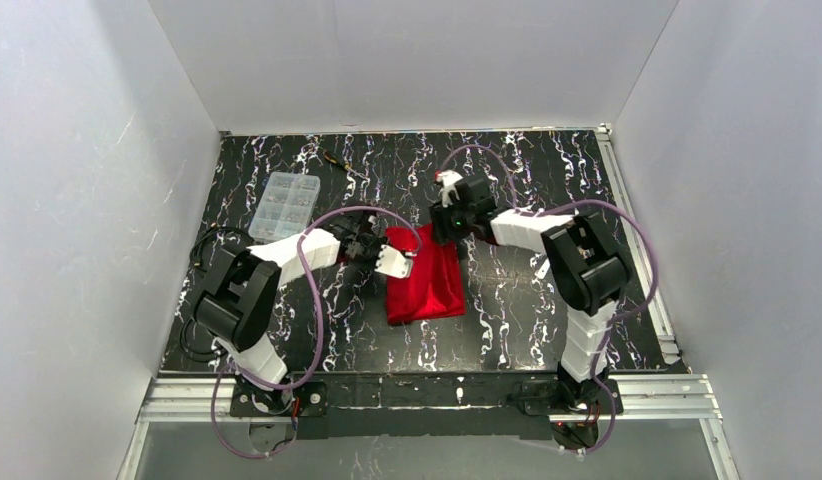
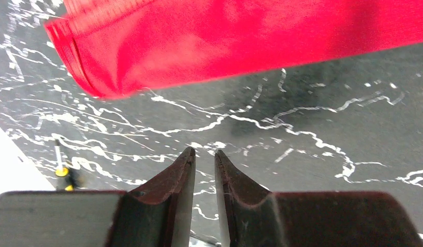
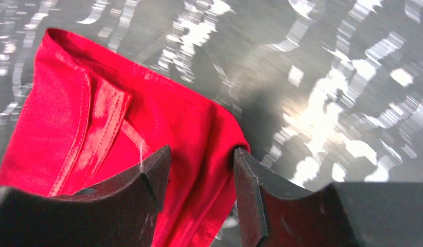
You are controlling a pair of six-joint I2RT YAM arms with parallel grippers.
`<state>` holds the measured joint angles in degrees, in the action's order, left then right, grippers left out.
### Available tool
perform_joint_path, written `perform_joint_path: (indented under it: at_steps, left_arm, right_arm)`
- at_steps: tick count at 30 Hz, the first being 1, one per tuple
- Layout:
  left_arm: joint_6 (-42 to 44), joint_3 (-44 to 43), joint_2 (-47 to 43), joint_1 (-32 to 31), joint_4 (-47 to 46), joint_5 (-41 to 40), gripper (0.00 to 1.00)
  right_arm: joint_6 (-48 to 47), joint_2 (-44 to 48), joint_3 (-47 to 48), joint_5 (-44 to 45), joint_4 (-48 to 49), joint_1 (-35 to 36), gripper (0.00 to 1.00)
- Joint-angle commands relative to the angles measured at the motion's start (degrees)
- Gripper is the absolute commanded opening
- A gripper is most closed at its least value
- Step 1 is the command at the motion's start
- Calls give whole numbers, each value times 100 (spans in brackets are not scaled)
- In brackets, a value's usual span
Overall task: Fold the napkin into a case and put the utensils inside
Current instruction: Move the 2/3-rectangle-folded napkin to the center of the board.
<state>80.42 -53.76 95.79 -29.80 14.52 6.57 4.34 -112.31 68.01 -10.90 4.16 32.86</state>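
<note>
Right gripper (image 3: 201, 152) first: jaws about half open, straddling the nearest corner of the bright red, slightly shiny cloth napkin (image 3: 96, 118). The folded edge runs right between the fingers, and it looks pinched to me, so I'd call it holding the napkin. Just past the fingertips and off to their left the cloth lies in a couple of layers with a stitched hem showing, and beyond that it's only the black, white-veined marble-look tabletop (image 3: 328, 77). Left gripper (image 2: 204, 154) is narrow, jaws a sliver apart with nothing in them, hovering over bare table. The napkin's rounded folded corner sits a bit ahead of its tips, not touching, and a thin black-and-yellow tool (image 2: 62, 172) lies off to its left. From overhead the napkin is a folded slab on the table between the two grippers. Handling-wise, my guess is it's light, floppy and a bit slick, so layers will slide over each other and a fold won't hold itself. I'd grab the hemmed corner, where it's thicker, and pinch every layer you mean to move.
</note>
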Motion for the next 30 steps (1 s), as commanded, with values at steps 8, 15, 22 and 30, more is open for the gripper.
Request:
perform_joint_path:
  at_steps: [8, 15, 22, 30]
  left_arm:
    - [-148, -1249, 689, -650, 527, -9, 22]
    - [-767, -2391, 998, -690, 1430, 301, 21]
    - [-2903, -2873, 237, -109, 2483, 1391, 23]
    - [-2694, -1234, -1219, -829, 3323, 1822, 39]
  right_arm:
    - [1069, 1792, -1782, 1873, 614, -173, 57]
    - [1710, 2650, -2593, 2144, 594, -177, 61]
    - [854, 2212, -1402, 755, 555, -640, 69]
    - [154, 255, 1022, -891, -186, -291, 76]
